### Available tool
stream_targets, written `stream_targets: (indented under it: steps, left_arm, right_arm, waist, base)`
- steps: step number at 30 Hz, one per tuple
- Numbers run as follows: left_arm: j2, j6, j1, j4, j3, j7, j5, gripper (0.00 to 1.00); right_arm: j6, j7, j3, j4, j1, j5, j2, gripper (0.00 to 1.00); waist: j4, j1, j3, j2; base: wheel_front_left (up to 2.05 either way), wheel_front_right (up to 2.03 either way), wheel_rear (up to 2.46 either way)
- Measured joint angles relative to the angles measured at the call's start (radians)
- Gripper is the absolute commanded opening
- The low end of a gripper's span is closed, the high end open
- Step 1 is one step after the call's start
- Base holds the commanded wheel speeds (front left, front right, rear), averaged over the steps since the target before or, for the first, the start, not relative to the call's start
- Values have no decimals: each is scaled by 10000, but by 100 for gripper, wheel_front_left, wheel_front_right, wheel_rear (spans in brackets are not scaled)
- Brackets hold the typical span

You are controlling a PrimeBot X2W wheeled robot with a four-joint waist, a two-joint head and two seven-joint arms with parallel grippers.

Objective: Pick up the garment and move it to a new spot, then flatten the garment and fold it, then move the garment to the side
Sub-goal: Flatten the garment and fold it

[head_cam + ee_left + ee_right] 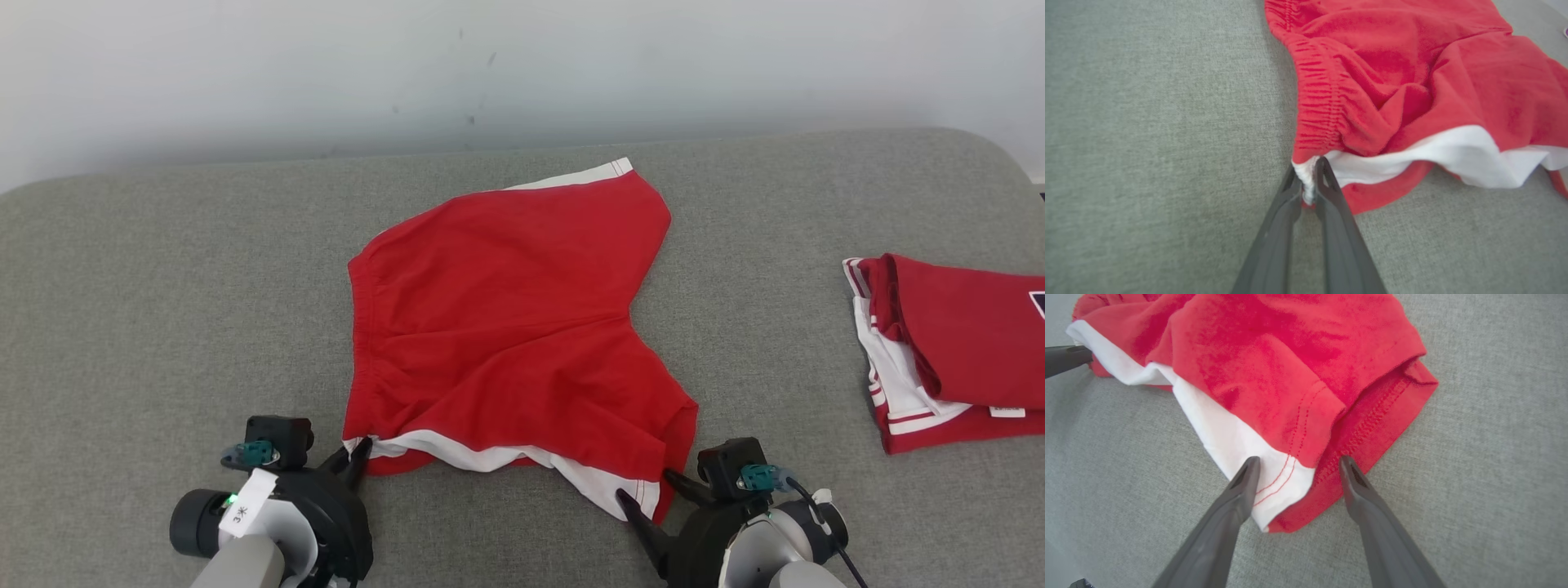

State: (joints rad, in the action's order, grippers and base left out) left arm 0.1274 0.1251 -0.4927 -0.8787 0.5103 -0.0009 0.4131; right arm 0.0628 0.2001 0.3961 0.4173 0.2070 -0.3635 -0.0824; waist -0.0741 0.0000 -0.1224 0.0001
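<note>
While your left fingers [1327, 188] pinch the waist corner of the red shorts [506, 327] in the middle of the tabletop [163, 327], your right fingers [1241, 490] stand spread around a leg corner.

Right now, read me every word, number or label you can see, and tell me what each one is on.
"3米" on the white tag on the left arm; the second mark is tiny, so unsure.
White label on the folded garment at right: too small to read.
Dark patch on that garment: cut off, unreadable.
</note>
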Motion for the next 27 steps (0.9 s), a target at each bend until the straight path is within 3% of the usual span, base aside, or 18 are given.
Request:
stream_targets:
  steps: [5, 7, 12, 14, 15, 16, 21, 22, 23, 25, 27]
  left_arm:
    - [0, 0, -41, -58, 56, -48, 10, 0]
    - [0, 0, -44, -69, 73, -79, 10, 0]
    - [-17, 0, -65, -140, 119, -96, 13, 0]
    - [-21, 0, -74, -171, 136, -98, 15, 0]
    - [-25, 0, -77, -188, 150, -100, 15, 0]
    - [-31, 0, -81, -207, 159, -100, 19, 0]
    - [-38, 0, -81, -290, 186, -182, 92, 0]
    - [-29, 0, -81, -307, 182, -192, 100, 0]
    - [-15, 0, -79, -324, 178, -211, 121, 0]
    - [-21, -2, -79, -336, 207, -219, 213, 0]
    - [-19, -2, -79, -353, 226, -219, 272, 0]
  right_arm:
    - [2, 50, 75, 25, 2, -61, 19, 100]
    - [4, 86, 100, 25, 0, -65, 19, 88]
    - [48, 134, 199, -73, -194, -104, 19, 77]
    - [48, 173, 232, -140, -262, -104, -10, 61]
    - [50, 209, 255, -190, -320, -102, -40, 61]
    - [67, 213, 272, -244, -400, -102, -67, 54]
    - [77, 263, 320, -568, -803, -102, -199, 47]
    - [77, 291, 328, -591, -807, -102, -199, 41]
    - [77, 301, 345, -596, -802, -100, -201, 25]
    - [77, 347, 339, -635, -832, -100, -236, 5]
    - [75, 376, 341, -694, -859, -100, -251, 0]
  waist:
    - [0, 0, 3, 0]
    - [-3, 0, 7, 0]
    - [-21, 0, 42, 0]
    - [-21, 0, 62, -1]
    - [-19, 0, 76, 0]
    - [-19, 0, 93, 0]
    - [12, 0, 162, 0]
    - [26, 0, 172, 0]
    - [49, 0, 184, 0]
    - [92, 0, 205, 0]
    - [114, 0, 215, 0]
  base:
    - [0, 0, 0]
    - [0, 0, 0]
    - [0, 0, 0]
    - [0, 0, 0]
    - [0, 0, 0]
    - [0, 0, 0]
    - [0, 0, 0]
    - [0, 0, 0]
    - [0, 0, 0]
    - [0, 0, 0]
    - [0, 0, 0]
